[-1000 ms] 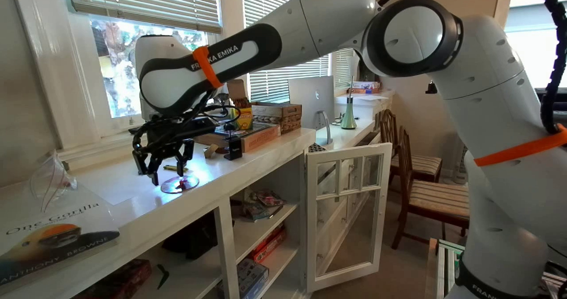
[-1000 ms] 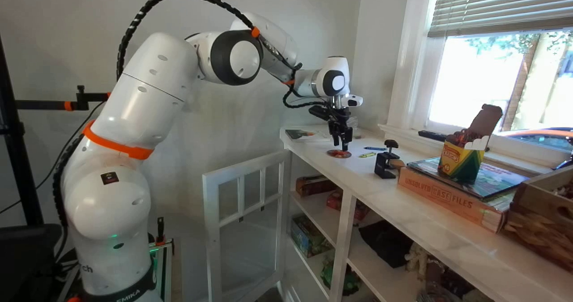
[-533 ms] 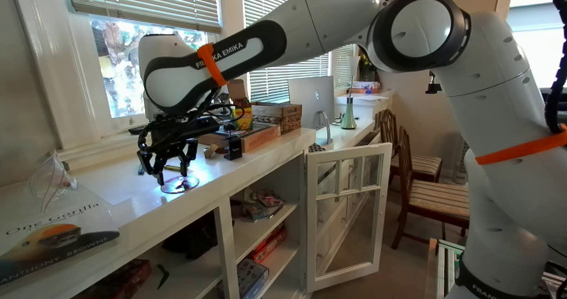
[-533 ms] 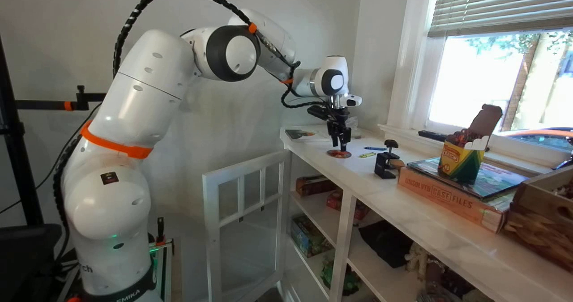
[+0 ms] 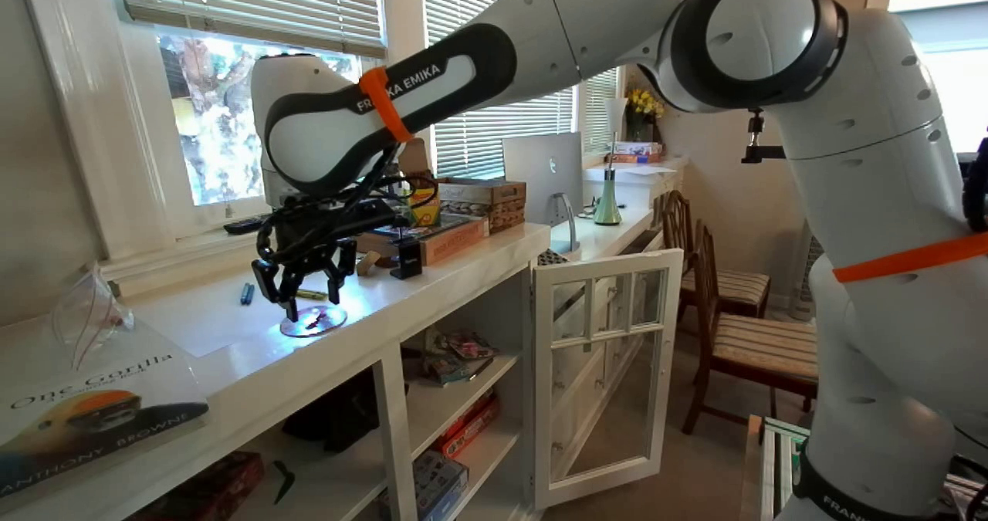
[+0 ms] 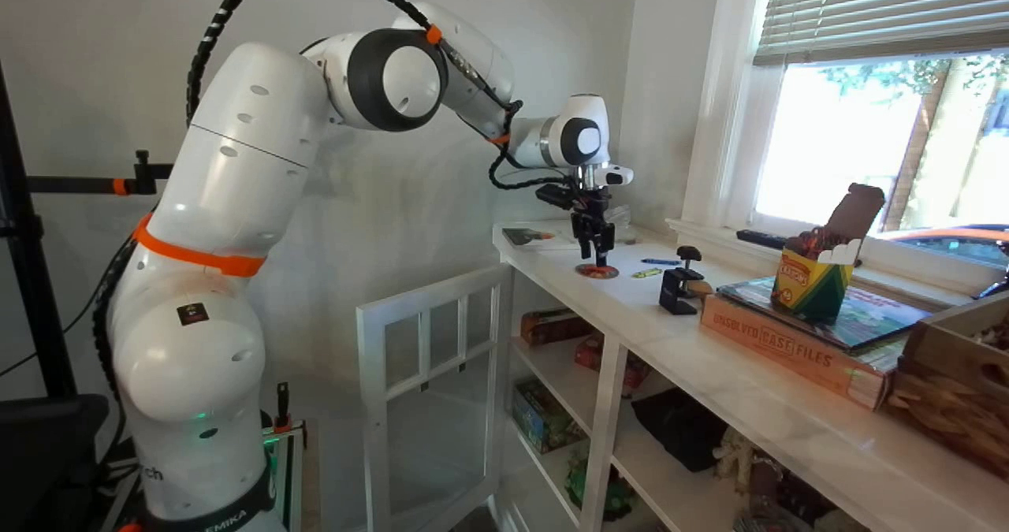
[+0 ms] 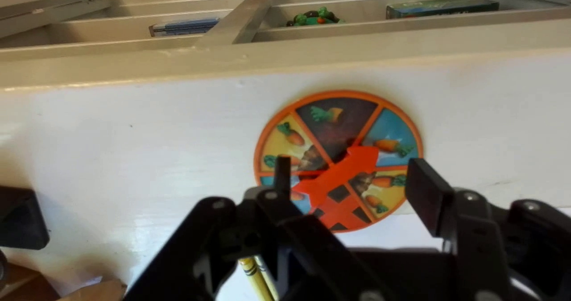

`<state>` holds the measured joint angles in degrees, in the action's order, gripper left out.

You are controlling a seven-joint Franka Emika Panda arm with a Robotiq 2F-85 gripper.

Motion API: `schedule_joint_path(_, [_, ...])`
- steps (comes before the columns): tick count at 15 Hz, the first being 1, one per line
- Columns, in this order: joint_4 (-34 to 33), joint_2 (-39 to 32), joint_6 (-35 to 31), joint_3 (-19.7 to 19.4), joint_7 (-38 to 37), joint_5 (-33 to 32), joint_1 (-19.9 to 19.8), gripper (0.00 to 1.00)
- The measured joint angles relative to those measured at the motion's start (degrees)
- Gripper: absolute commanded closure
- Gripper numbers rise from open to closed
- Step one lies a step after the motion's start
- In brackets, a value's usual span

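The disc (image 7: 330,142) is orange-rimmed (inside, carrot-printed yellow, blue and dark), its arrow (image 7: 341,172) red; the half-hidden crayon (image 7: 256,279) seems yellow.

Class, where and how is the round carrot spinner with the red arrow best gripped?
Probably by the middle of its red arrow, straight from above, the pincer closing across the narrow shaft. The spinner lies flat on the countertop, showing little edge, and looks wider than the open jaws; the arrow lies on top. How firmly it is fixed doesn't show.
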<state>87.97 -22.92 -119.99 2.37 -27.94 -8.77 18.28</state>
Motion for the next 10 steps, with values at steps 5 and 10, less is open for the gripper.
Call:
schedule_joint_path(5, [2.6, 0.8, 0.0, 0.0, -0.2, 0.0, -0.3, 0.31])
schedule_joint_path(10, [3.2, 0.9, 0.0, 0.0, -0.4, 0.0, -0.8, 0.29])
